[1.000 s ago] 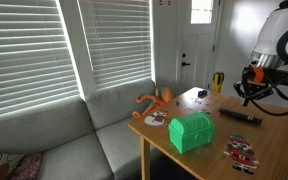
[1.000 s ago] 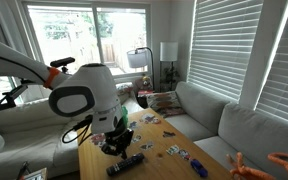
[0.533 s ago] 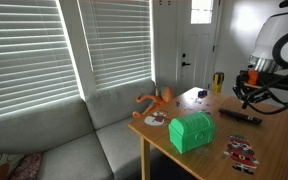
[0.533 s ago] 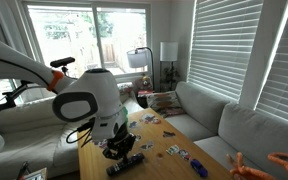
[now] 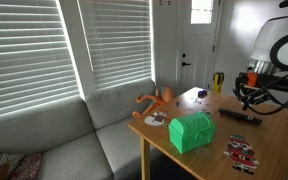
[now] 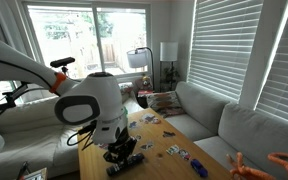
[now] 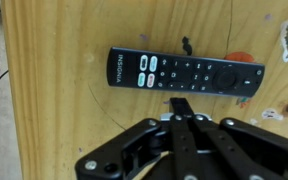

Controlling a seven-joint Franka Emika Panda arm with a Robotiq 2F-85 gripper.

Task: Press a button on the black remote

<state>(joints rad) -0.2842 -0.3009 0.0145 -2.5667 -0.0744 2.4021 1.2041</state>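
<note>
The claw (image 7: 179,104) is hanging low over the bench (image 7: 64,120) with its two fingers pressed together and nothing between them, so they are acting as one blunt tip. In the wrist view that tip is sitting just beside the near long edge of the remote (image 7: 184,73), about level with the middle rows of keys; how much air is left under it cannot be told from there. In an exterior view the claw (image 5: 252,92) is standing close above the remote (image 5: 241,116). The remote is lying flat, face up, near the bench's edge, well apart from the green box (image 5: 191,130). To my eye the step in hand is the final approach. The tip is needing a small shift across onto the key field, since coming down here is risking the casing's edge. The white keys (image 7: 150,68) and the round pad (image 7: 227,73) are offering the largest targets. The push should be going straight down and gently, because a slim bar like this is likely to skid or tip under a slanted load.
</note>
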